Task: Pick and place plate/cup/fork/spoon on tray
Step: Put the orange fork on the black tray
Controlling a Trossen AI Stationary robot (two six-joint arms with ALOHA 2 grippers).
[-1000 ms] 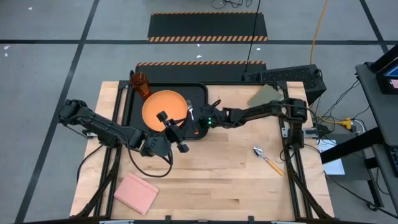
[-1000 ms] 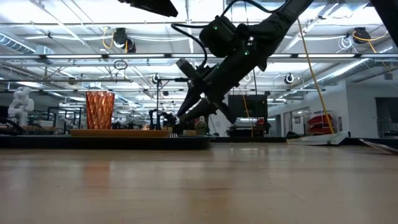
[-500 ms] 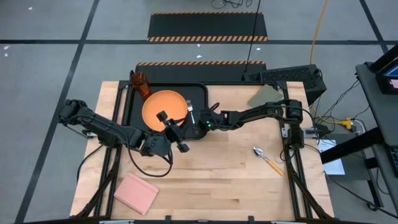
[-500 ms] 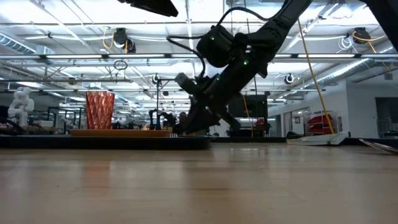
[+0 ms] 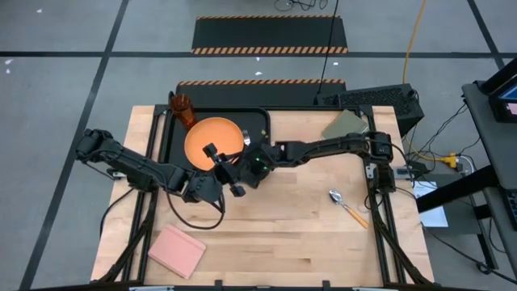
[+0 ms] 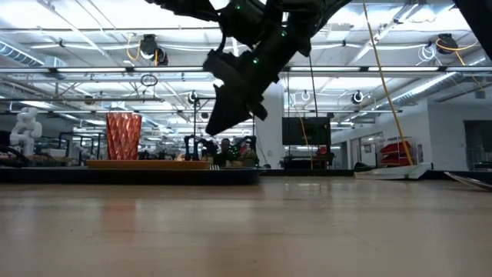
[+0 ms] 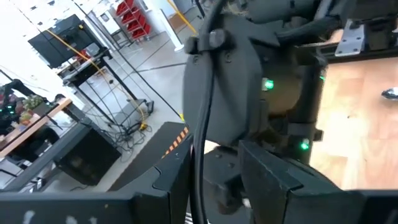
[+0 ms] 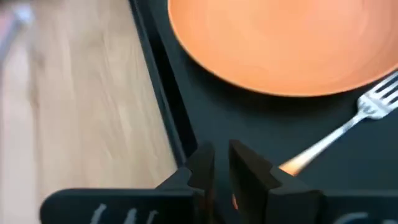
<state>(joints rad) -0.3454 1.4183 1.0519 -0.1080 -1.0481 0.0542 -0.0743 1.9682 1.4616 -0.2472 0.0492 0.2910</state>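
right gripper (image 5: 252,166): hanging over the near right part of the tray, raised clear of it in the low view (image 6: 231,108). Its wrist view shows the two dark fingers (image 8: 200,167) nearly together with just a thin slot between them, nothing clamped.

fork (image 8: 339,134): lying on the tray floor right ahead of the right fingers, orange handle end closest to them and partly hidden behind one finger, tines (image 8: 380,99) pointing away and just beside the plate rim. Can't tell if the fingers touch the handle; it looks like they're above it.

plate (image 5: 214,139): flat on the tray, just beyond the right gripper; fills just the upper right of the wrist view (image 8: 280,43).

cup (image 5: 183,108): upright at the tray's far left corner, well apart from both grippers; shows as the orange tumbler in the low view (image 6: 123,136).

tray (image 5: 260,121): black, under plate, cup and fork; its near rim (image 8: 161,93) runs past the right fingers.

spoon (image 5: 347,206): out on the bare wood, way off to the right, near the right arm's base and well apart from either gripper.

left gripper (image 5: 226,174): parked just beside the right one at the tray's near edge, over the plate's near rim. Fingers look spread apart, holding nothing.

pink pad (image 5: 178,250): near left part of the table, well in front of the left gripper.
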